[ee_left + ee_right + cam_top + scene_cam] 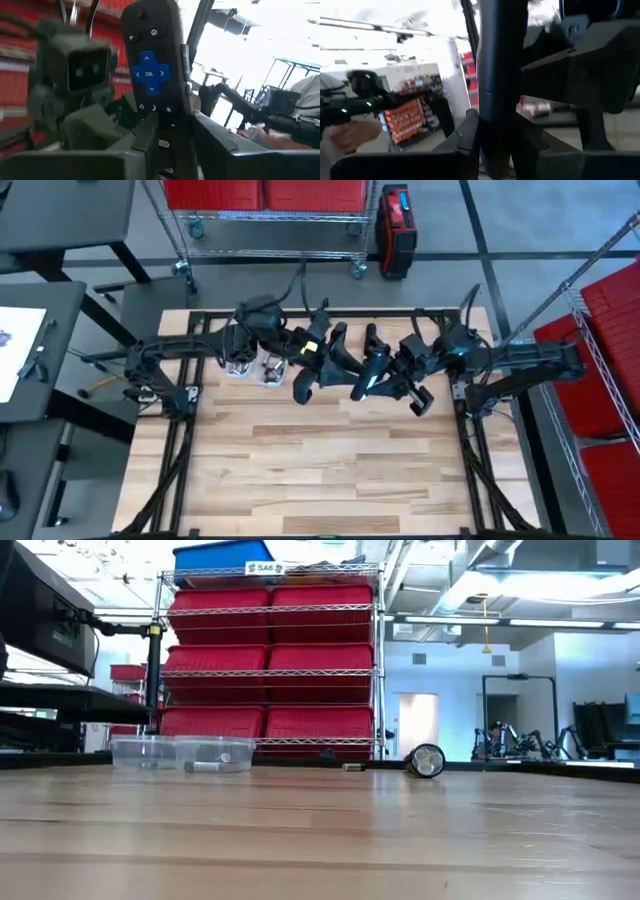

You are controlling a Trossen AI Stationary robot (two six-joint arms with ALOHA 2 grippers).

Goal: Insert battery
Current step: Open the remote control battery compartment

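Both grippers are clamped on the same black remote, held up in the air at the back of the table: left gripper and right gripper. The battery looks like it's lying on the table near the clear bins. With no hand free, letting go carelessly could drop or twist the remote.

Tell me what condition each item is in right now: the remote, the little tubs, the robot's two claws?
Remote control: lifted off the table, upright, button face toward the left wrist camera.
Left gripper: shut on the remote control's lower end.
Right gripper: shut on the remote control, from the other side.
Two clear tubs: lidless, side by side at the table's far edge; both hold small items.
Table: bare wood in front.
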